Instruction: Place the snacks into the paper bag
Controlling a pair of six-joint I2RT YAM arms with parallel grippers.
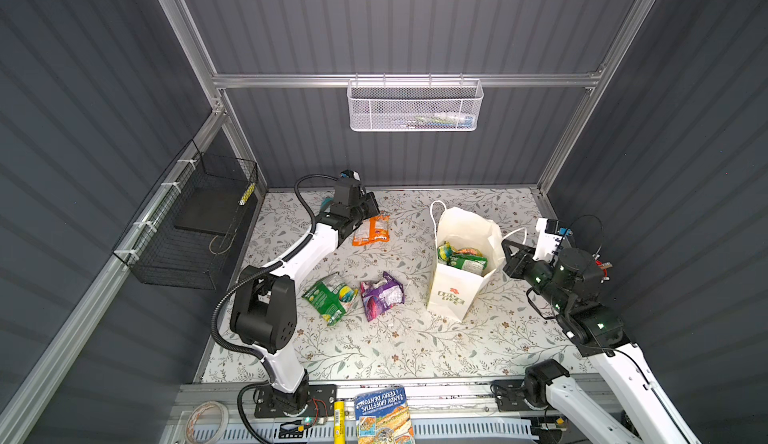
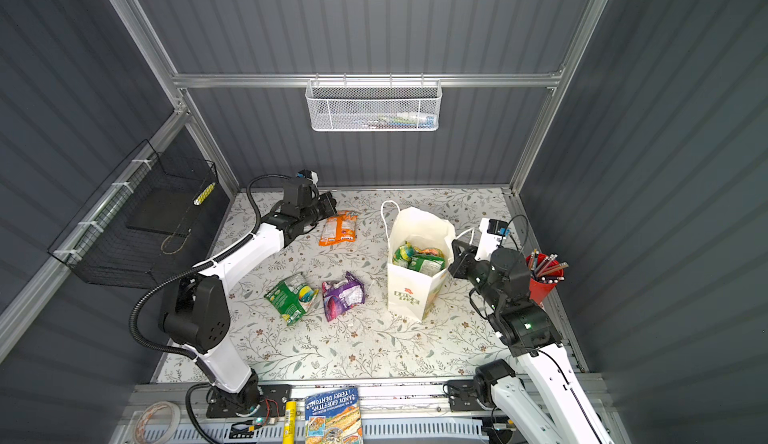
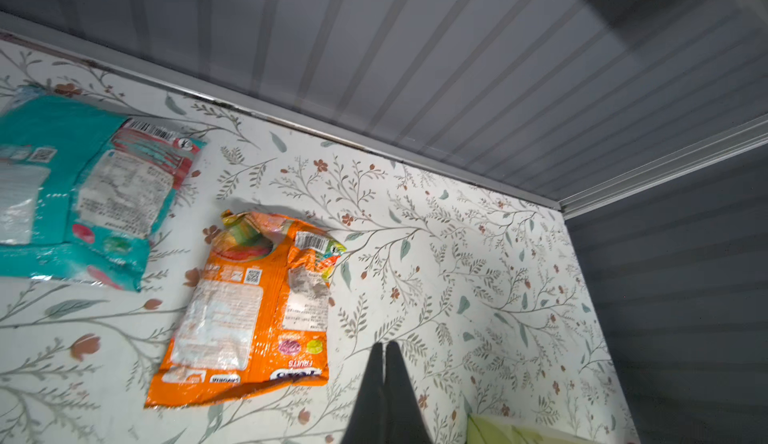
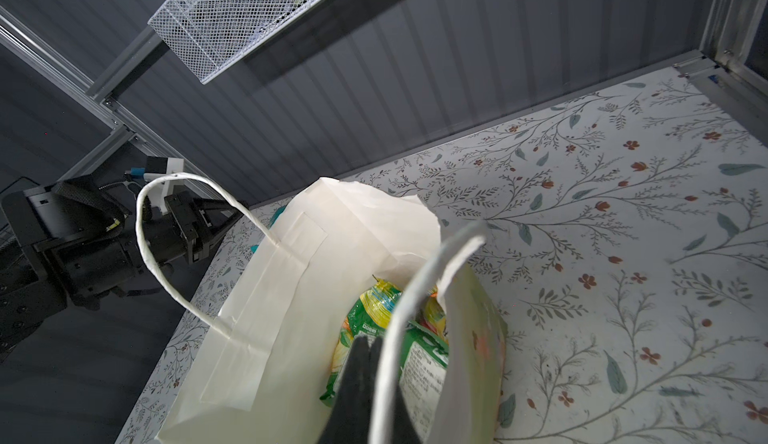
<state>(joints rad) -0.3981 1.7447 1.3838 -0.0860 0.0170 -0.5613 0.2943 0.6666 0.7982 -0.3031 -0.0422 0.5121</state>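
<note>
Paper bag (image 1: pixel 449 286) stands upright and open-mouthed on the flowered desk (image 1: pixel 395 346), at 3 o'clock from the desk's middle in both top views. We count at least two green packets inside it (image 1: pixel 463 259), lying below the rim.

Four snacks lie loose on the desk:
- purple packet (image 1: pixel 380 294), about the middle
- green packet (image 1: pixel 330 296), just beside it at 9 o'clock
- orange packet (image 3: pixel 249 309), well apart at 12 o'clock, back side up
- teal packet (image 3: pixel 62 196), toward 11 o'clock by the back wall, mostly hidden behind the left arm in the top views

Left pincer (image 3: pixel 384 344): jaws narrow, all but together, nothing between them. It is well above the desk just beside the orange packet and not touching it.

Right pincer (image 4: pixel 365 340): jaws closed, at the bag's mouth on its 3 o'clock side. One white cord handle (image 4: pixel 415 296) runs across its fingers. We cannot tell from the wrist view whether the cord is pinched or only lies against them.
</note>
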